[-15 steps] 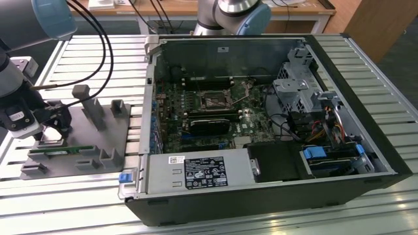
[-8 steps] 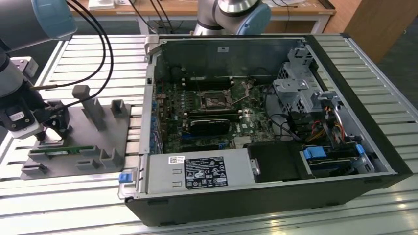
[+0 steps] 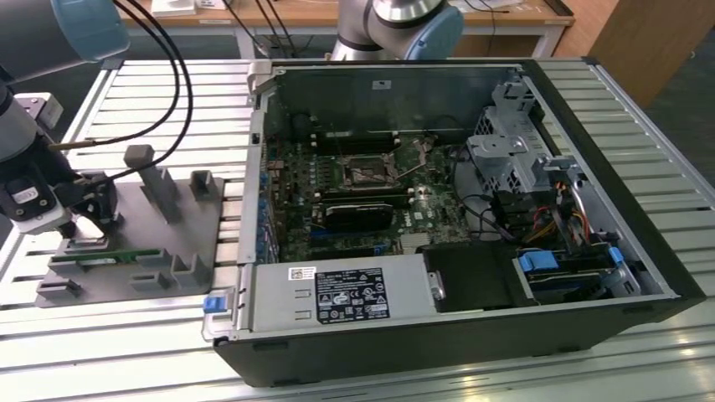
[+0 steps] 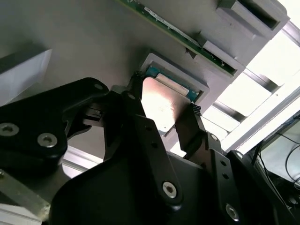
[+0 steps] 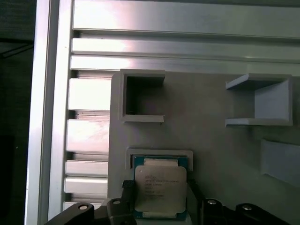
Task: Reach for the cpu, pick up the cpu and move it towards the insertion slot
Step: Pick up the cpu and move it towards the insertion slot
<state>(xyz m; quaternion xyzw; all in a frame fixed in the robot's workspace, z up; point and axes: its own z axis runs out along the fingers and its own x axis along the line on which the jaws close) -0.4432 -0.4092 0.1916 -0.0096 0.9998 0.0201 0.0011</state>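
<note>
I have the end effector (image 3: 87, 224) down over the grey fixture plate (image 3: 156, 239), at the plate's end toward the exterior view's left. The cpu (image 5: 160, 187) lies flat in a shallow raised square nest on that plate, silver top up with its green rim showing. In both wrist views the black fingers (image 4: 191, 123) stand on two opposite edges of the chip, one on each side. As far as I can read it they are closed against those edges, so the end effector is gripping the cpu while it still sits in the nest. A long narrow green memory stick (image 4: 180, 36) lies in a holder on the fixture plate just beside the nest, and several grey upright posts (image 3: 143, 166) rise from the plate farther in. The fixture plate rests on the slatted aluminium worktop (image 3: 625, 109). The open computer case (image 3: 581, 276) lies on its side just off the plate, toward the exterior view's right. The insertion slot (image 3: 367, 173), a dark square socket in a silver frame, is on the motherboard inside that case, well apart from the fixture plate and the cpu.
</note>
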